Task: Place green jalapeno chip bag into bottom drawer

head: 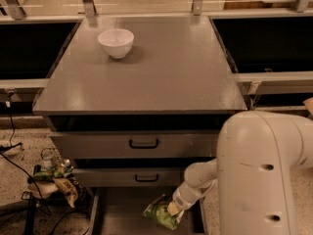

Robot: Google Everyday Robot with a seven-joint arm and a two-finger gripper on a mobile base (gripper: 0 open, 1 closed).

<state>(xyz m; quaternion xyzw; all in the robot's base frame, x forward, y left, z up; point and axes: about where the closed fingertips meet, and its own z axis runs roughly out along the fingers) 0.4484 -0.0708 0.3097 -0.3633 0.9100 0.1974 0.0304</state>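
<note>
Green jalapeno chip bag [160, 213] sits low in the frame, just right of centre, inside the open bottom drawer [120, 215] and close to its right rail. I cannot tell whether it already rests on the drawer floor or hangs just above it.

The robot's white arm [259, 175] fills the lower right and bends down and left toward the drawer. The grey cabinet takes up the middle of the frame, with a broad counter [161, 77] on top. Under the counter are an upper drawer front [98, 145] and a lower drawer front [107, 177], each with a black handle. A white bowl [116, 42] stands in the upper left of the counter, well apart from the work. Crumpled wrappers [61, 180] lie among cables on the floor at lower left.

The tool [172, 208] is at the bag's upper right edge, touching it. It is clamped on the foil.

The bag looks light, puffy and soft, with slick crinkly foil and brittle contents. A hard squeeze on the body would likely crush the chips or let the foil slip. The flat sealed edge or a top corner seems the safest place to pinch.
</note>
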